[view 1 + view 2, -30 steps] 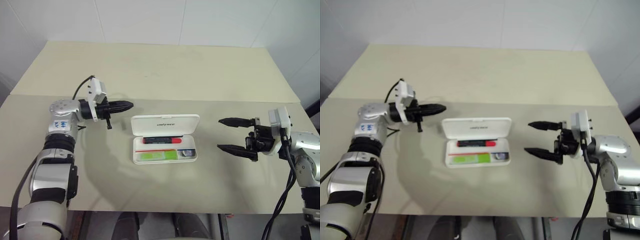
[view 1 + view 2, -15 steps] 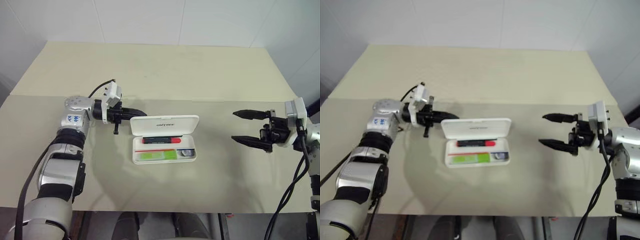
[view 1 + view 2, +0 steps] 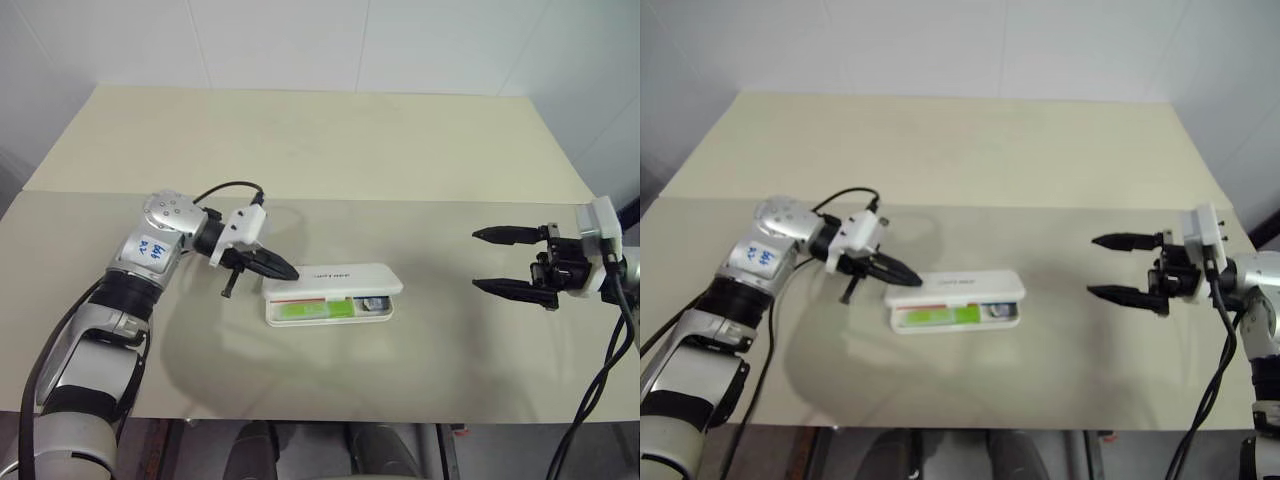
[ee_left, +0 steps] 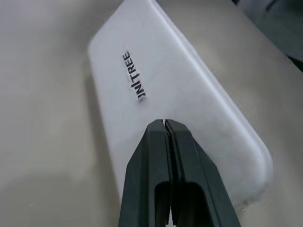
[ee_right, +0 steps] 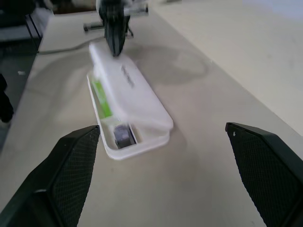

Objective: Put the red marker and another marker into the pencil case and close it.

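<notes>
Step in hand: we judge this to be the closing of the pencil case [image 3: 332, 296]; its lid [image 4: 165, 90] is tipped most of the way over the tray but a gap shows along the front.
Left gripper [image 3: 280, 270]: fingers pressed together, holding nothing; the joined tips rest on the lid's top face near its left end, seen plainly in the left wrist view.
Right gripper [image 3: 490, 260]: fingers spread wide, empty, well apart from the case on its right side.
Case location: on the beige table [image 3: 300, 150], centre, between the two grippers.
Contents: lime-green highlighter [image 3: 316, 309] visible through the gap in the front row, with a small dark object [image 5: 123, 134] at the right end; red marker hidden under the lid, so we cannot confirm it from here.
How to do it well: we would press downward rather than sideways, since the case is light and may slide.
Advice: we would move the push point toward the lid's front edge, away from the hinge, for a firm snap.
Risk: pushing at one end only may leave the right corner unlatched.
</notes>
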